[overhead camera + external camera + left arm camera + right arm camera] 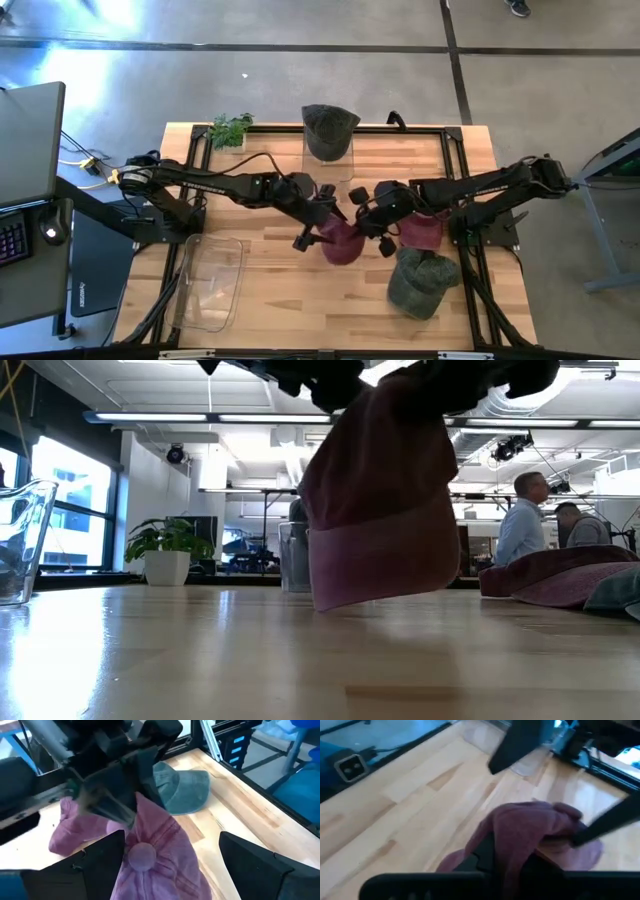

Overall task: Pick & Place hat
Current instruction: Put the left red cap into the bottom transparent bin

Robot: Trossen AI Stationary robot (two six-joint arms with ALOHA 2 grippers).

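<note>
Maroon hat (340,240) hangs just off the table (270,300), pinched in the right gripper (372,228), with the left gripper (318,222) spread wide beside it. Keep the pinch firm; close the left fingers only once the crown sits between them.

Four hats on the table (270,300): two maroon hats (342,243) (421,231), two grey-green hats (422,283) (328,131) (the far one atop a clear stand (327,165)); one clear container (212,282); one green sprig (230,129); two people (521,525) beyond.
</note>
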